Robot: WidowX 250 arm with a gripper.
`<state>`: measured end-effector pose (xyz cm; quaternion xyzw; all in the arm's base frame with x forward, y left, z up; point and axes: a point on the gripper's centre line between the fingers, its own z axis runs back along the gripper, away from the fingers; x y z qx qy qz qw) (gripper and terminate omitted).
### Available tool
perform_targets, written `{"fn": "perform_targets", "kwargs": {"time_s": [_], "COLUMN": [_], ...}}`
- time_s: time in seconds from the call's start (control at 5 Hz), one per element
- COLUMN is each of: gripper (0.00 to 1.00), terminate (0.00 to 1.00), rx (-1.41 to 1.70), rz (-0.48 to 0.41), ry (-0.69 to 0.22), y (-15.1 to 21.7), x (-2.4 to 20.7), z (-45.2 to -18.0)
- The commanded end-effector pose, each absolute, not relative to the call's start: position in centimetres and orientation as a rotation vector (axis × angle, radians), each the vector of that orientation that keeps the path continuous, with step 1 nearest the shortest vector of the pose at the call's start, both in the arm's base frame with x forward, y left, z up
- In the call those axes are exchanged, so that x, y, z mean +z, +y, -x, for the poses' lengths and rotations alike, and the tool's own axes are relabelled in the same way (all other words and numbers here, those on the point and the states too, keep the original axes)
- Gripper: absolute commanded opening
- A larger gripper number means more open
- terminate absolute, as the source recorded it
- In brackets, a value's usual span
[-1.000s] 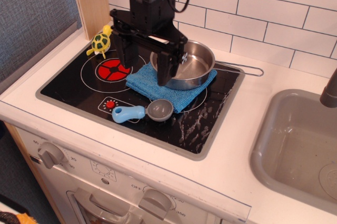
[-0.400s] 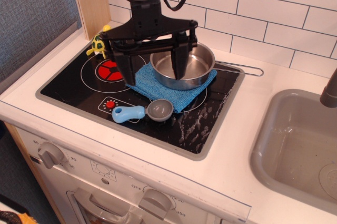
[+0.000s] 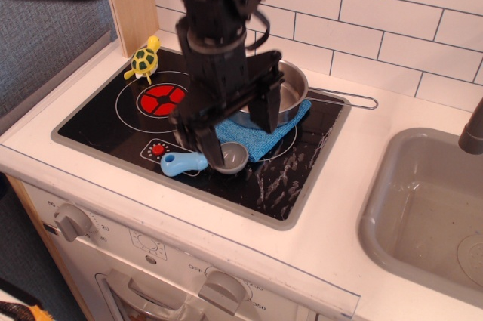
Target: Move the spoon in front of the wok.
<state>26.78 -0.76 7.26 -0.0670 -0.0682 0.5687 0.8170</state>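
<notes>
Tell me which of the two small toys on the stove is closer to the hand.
The spoon, with its light-blue handle and grey bowl, lies just below the open hand. The yellow-green turtle sits far off at the stove's back-left corner.

White oven front panel (image 3: 173, 260) below the stovetop: small printed numbers "20" beside the left knob (image 3: 73, 221), and "OFF" and "250" around the middle knob (image 3: 221, 289). Other dial markings are too small to read.

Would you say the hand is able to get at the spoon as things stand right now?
Probably yes. The hand is open right above the spoon, which lies bare on the stovetop just in front of the blue cloth. Nothing rests on the spoon; only the cloth's edge is close.
</notes>
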Motion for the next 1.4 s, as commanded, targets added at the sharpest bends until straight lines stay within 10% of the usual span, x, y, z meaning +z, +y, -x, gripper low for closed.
{"fn": "perform_targets", "kwargs": {"time_s": [0.0, 1.2], "gripper": [1.00, 1.00], "terminate": [0.00, 0.00], "rx": [1.580, 1.697], "rz": [0.067, -0.082], "ry": [-0.274, -0.260], "y": [-0.5, 4.5], "x": [6.5, 2.1], "z": [-27.3, -27.4]}}
